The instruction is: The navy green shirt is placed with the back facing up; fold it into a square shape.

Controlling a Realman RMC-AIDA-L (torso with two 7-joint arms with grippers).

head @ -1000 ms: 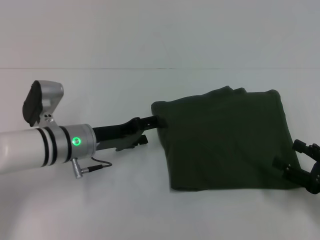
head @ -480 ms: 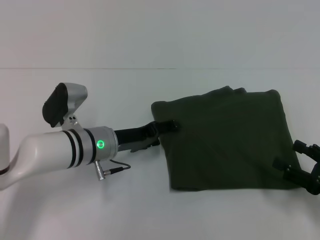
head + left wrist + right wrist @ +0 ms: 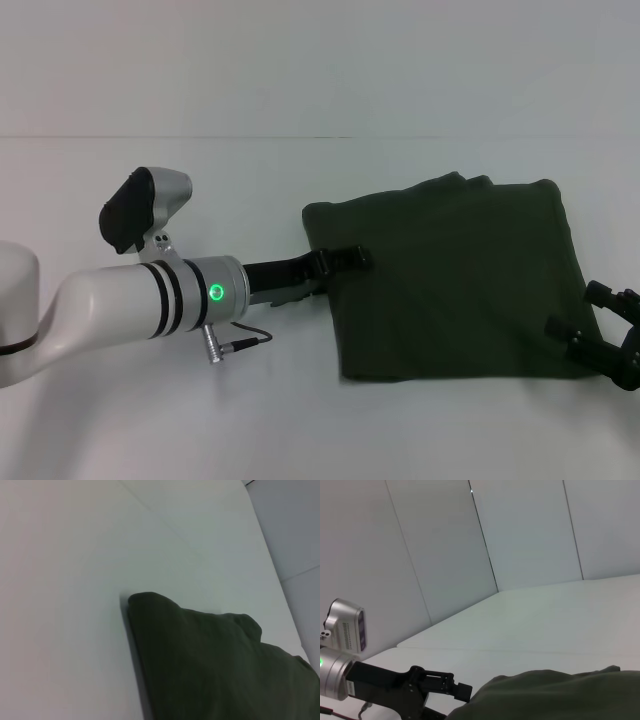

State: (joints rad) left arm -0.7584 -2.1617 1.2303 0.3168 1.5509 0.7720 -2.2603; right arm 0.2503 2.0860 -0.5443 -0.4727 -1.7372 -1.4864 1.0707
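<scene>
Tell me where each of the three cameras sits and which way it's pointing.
Head view: on the robot's head, looking forward and down at the folded shirt on the white table; left gripper over the shirt's left edge, right gripper at its right edge.
Left wrist view: on the left wrist, looking along the table at the shirt; no fingers show.
Right wrist view: on the right wrist, looking across the shirt to the left gripper and wall.
Shared: all see the shirt.
</scene>
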